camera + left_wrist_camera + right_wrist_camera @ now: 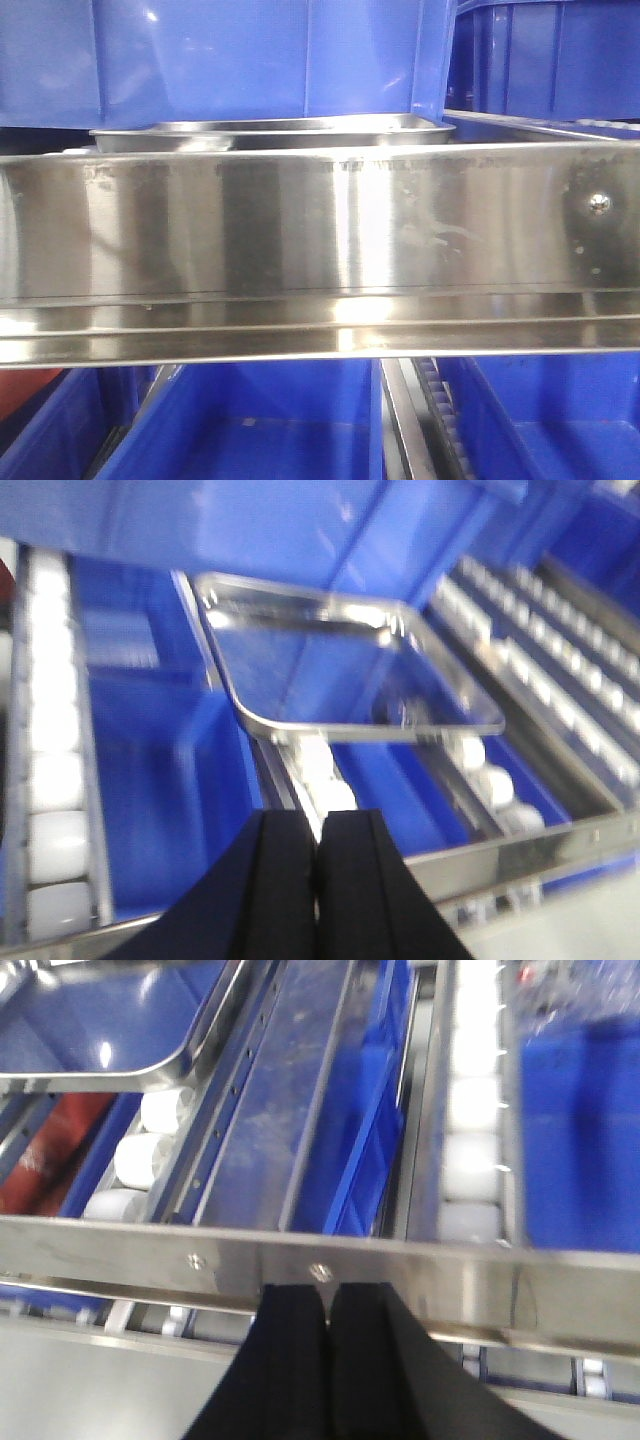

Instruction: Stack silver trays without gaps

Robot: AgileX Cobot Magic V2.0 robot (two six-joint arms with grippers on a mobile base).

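Note:
A silver tray lies on the rack behind the broad steel rail, under a blue bin. In the left wrist view the same tray rests on white rollers, ahead of my left gripper, which is shut and empty, well short of the tray's near rim. In the right wrist view a corner of the tray shows at the upper left. My right gripper is shut and empty, at the steel front rail, to the right of the tray. Whether the tray is one or a nested stack cannot be told.
The broad steel rail with a screw spans the front of the rack. Blue bins stand above and behind the tray, more blue bins on the level below. White roller tracks run front to back.

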